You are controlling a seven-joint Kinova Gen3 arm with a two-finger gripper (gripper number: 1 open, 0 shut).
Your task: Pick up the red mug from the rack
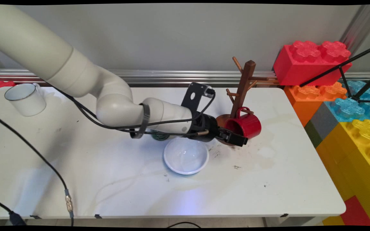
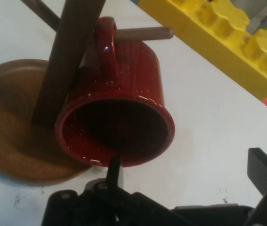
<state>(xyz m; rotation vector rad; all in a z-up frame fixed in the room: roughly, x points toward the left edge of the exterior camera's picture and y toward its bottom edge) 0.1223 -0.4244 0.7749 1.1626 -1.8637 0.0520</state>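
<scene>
A red mug hangs tilted by its handle on a low peg of a brown wooden mug tree, its mouth turned toward the hand. My gripper is open right at that mouth. In the hand view one finger meets the lower rim and the other stands well off to the right of the mug. The tree's round base rests on the white table.
A white bowl sits just below the wrist, and a dark green object is partly hidden under the arm. A white mug stands at the far left. Big toy bricks, red and yellow, line the right side.
</scene>
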